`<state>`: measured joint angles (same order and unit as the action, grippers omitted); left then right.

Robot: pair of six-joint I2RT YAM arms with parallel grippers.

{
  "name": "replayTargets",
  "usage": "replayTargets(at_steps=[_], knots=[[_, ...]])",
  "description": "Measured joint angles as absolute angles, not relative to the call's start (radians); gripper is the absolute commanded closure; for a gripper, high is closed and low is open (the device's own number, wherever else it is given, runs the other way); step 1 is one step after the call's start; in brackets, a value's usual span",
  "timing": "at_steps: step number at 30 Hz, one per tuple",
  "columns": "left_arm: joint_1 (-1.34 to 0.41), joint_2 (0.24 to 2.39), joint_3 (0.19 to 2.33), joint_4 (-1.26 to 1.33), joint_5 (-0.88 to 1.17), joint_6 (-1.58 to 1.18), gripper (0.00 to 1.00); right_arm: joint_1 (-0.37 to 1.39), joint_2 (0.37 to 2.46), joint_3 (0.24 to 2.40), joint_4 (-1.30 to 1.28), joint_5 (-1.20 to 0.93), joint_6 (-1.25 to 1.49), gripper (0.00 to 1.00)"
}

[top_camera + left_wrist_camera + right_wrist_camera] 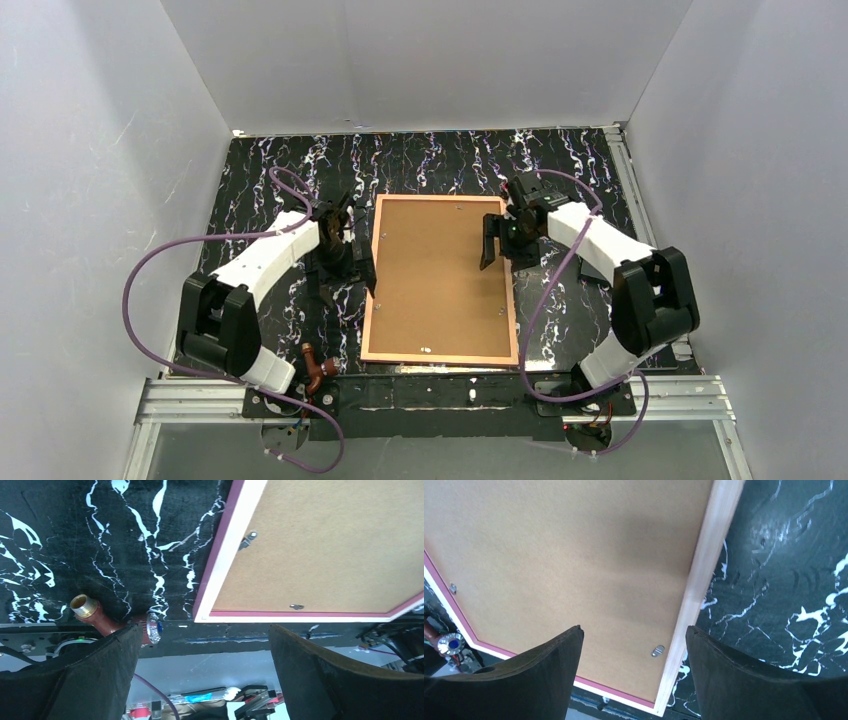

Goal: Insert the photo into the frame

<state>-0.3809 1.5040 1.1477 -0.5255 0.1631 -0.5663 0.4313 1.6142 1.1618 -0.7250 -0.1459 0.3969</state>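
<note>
Right gripper spread, frame face-down, front hidden by backing board

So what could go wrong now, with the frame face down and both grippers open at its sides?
1. The frame lies close to the near edge of the table; a push from the right gripper could slide it off.
2. The clips on the backing board are small; the open left gripper may miss them.
</note>
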Motion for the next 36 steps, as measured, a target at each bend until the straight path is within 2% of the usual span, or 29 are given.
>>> replayTargets(at_steps=[14,23,36], knots=[[-0.411,1.512,0.953,-0.354,0.123,-0.526,0.03,0.348,1.512,0.869,-0.655,-0.218,0.47,0.13],[-0.494,1.516,0.9,-0.226,0.11,-0.527,0.07,0.349,1.472,0.789,-0.618,-0.236,0.519,0.13],[-0.547,1.596,0.902,-0.185,0.104,-0.534,0.11,0.377,1.477,0.788,-0.612,-0.204,0.545,0.26]])
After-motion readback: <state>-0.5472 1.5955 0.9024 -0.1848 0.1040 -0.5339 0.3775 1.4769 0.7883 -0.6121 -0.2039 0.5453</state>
